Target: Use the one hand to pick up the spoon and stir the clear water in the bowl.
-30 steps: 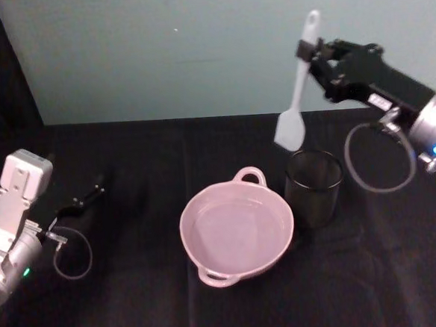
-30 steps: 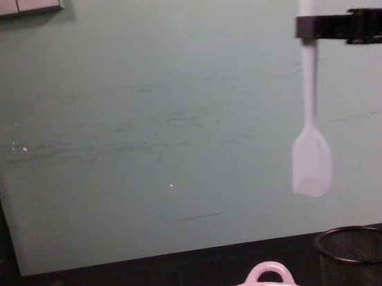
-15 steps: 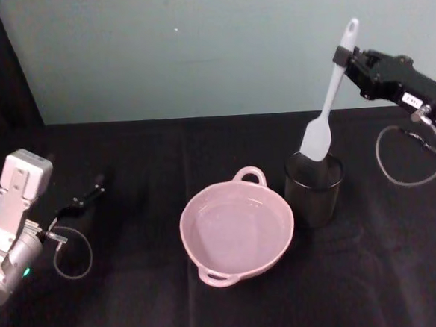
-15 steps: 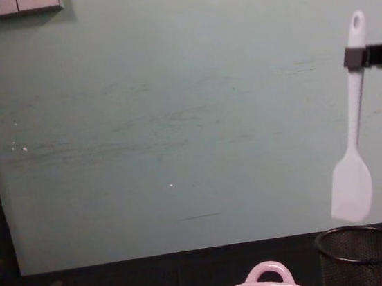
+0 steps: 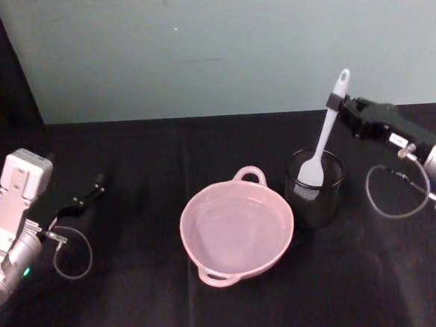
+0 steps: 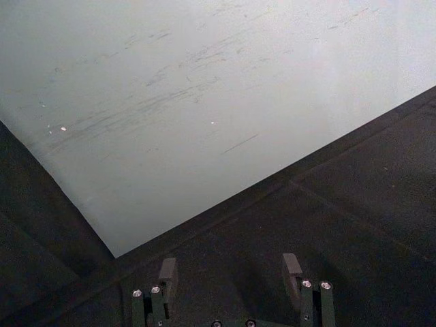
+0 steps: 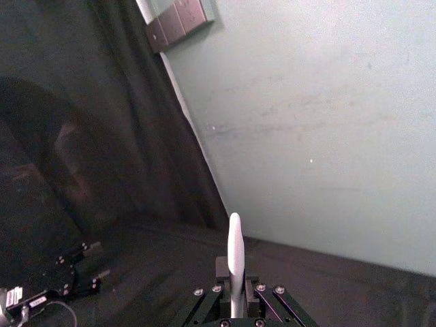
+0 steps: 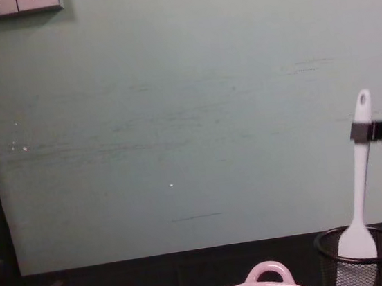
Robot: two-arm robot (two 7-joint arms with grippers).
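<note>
Spoon (image 8: 361, 192) in mesh cup (image 8: 362, 256), right gripper (image 5: 340, 107) clamped

Head looks down, chest level; both share bowl (image 5: 237, 232) and mesh cup (image 5: 315, 188).

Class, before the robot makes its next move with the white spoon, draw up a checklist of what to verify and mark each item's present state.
1. Right gripper shut on the slim white plastic spoon handle: ok.
2. Spoon blade inside the black wire-mesh cup: ok.
3. Spoon near upright: ok, slightly tilted.
4. Pale pink bowl upright beside the cup: ok.
5. Water in bowl: cannot tell.
6. Left gripper open, parked over the black table: ok.
</note>
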